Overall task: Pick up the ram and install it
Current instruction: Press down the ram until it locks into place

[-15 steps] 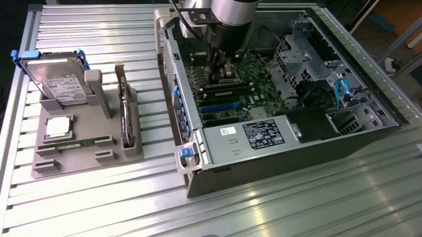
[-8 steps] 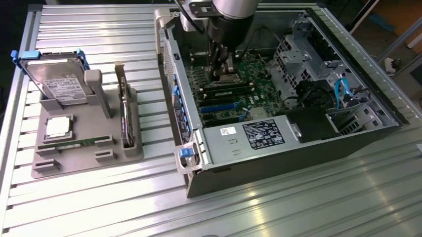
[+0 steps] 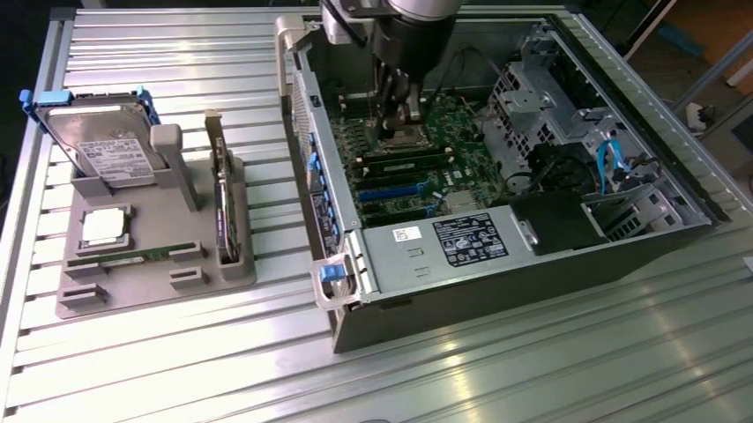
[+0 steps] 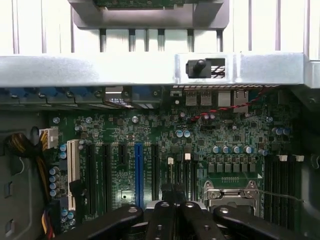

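The ram [image 3: 118, 256] is a thin green stick lying in a slot near the front of the grey holder [image 3: 88, 300], on the exterior view's left, well away from my gripper. My gripper [image 3: 400, 123] hangs inside the open computer case [image 3: 495, 282], low over the motherboard [image 4: 150, 130] beside the CPU socket [image 4: 232, 192]. In the wrist view its fingers [image 4: 161, 220] are pressed together above the black memory slots [image 4: 187, 172] with white clips. I can make out nothing between them.
The holder also carries a silver hard drive [image 3: 106, 145], a CPU chip [image 3: 104, 225] and a dark expansion card [image 3: 224, 203] standing on edge. The case's metal rim [image 4: 150, 70] and cables [image 3: 606, 163] crowd the gripper.
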`<move>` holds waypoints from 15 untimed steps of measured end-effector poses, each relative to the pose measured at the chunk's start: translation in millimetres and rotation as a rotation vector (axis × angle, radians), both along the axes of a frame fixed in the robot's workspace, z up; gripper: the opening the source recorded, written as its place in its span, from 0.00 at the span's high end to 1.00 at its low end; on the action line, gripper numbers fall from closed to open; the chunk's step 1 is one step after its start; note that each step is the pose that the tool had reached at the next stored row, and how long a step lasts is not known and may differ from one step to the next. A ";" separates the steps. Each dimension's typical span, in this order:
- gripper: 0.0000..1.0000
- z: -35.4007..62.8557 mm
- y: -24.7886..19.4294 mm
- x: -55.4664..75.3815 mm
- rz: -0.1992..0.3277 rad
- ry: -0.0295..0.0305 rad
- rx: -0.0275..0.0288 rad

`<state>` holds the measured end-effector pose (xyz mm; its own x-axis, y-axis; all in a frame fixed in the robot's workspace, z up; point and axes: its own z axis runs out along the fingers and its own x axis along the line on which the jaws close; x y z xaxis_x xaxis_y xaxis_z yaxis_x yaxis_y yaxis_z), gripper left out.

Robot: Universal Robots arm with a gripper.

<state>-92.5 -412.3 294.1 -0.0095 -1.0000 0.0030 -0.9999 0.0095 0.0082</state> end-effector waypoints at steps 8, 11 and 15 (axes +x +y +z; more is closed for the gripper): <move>0.89 14.0 0.0 0.0 0.000 0.0002 -0.0061; 0.89 14.4 0.0 0.0 0.000 0.0000 -0.0060; 0.89 14.5 0.0 0.0 0.000 0.0001 -0.0062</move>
